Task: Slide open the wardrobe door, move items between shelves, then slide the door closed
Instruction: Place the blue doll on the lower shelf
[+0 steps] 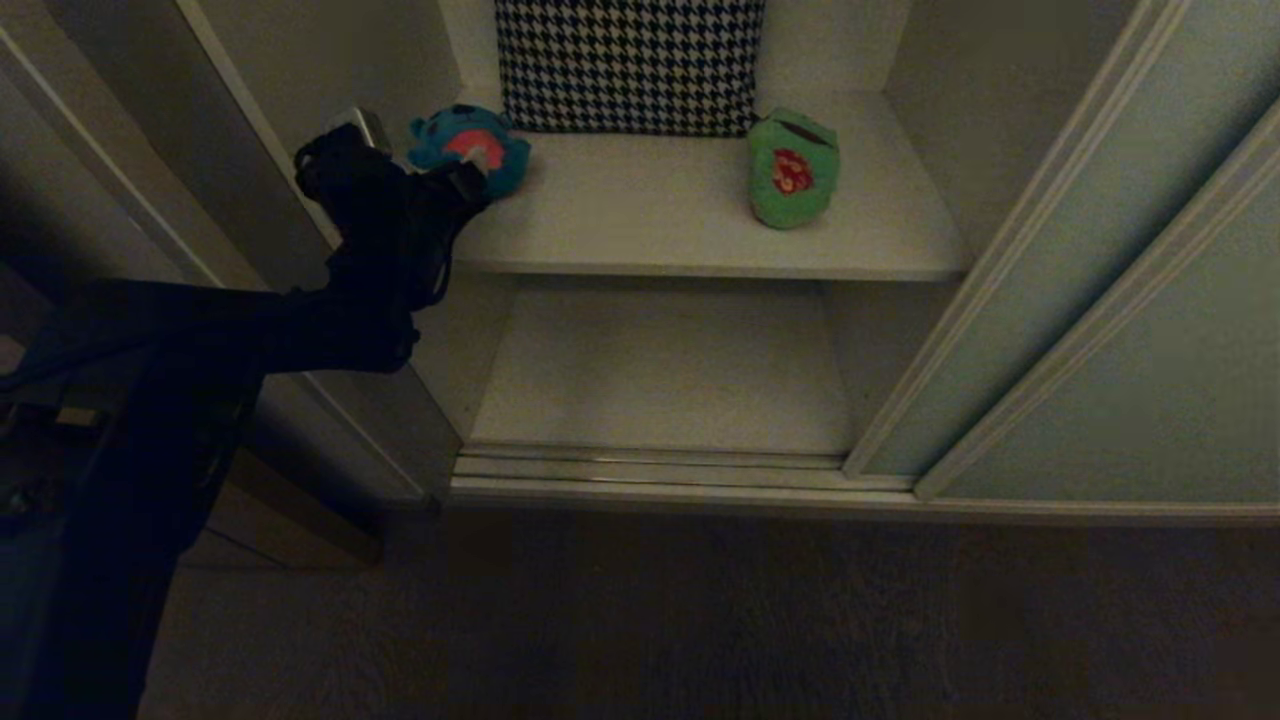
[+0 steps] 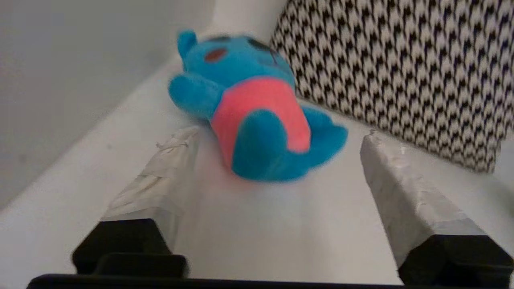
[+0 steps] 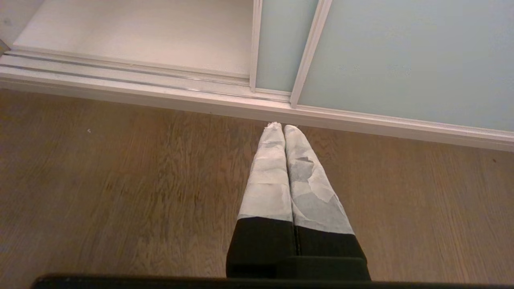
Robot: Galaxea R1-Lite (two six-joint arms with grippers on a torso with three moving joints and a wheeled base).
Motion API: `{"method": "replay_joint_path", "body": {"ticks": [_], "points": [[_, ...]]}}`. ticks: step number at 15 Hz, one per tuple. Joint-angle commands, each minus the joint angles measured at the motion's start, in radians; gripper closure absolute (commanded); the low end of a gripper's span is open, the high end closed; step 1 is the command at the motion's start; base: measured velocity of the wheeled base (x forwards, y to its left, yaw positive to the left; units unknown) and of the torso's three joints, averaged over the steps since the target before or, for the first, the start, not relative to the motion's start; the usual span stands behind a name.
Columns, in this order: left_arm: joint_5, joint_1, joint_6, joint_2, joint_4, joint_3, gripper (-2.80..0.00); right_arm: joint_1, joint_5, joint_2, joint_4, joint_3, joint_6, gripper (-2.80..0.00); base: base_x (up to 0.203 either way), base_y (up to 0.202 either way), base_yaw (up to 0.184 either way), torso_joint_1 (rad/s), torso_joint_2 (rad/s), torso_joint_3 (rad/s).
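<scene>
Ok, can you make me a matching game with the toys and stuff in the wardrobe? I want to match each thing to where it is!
Things:
1. blue bear
2. green frog
3. houndstooth cushion
4. right gripper

Places:
A. leaning against the back wall of the upper shelf
B. on the right side of the upper shelf
C. shut, hanging over the wooden floor
D. on the left side of the upper shelf, just in front of the open left gripper

Pairs: 1-D, 2-B, 3-A, 4-C
</scene>
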Motion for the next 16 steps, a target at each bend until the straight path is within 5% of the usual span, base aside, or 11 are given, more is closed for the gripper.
{"method": "replay_joint_path", "body": {"ticks": [1,16], "points": [[0.006,0.0,-0.002,0.016,-0.018,0.0,-2.8,0.0,0.001,0.0,0.0,0.002,-0.001,0.0,0.0,0.0,0.0,0.0,0.0,0.0],[-0.002,-0.031,-0.013,0.027,-0.026,0.0,-2.8,0.0,0.001,0.0,0.0,0.0,0.0,0.0,0.0,0.0,0.0,0.0,0.0,0.0]]}}
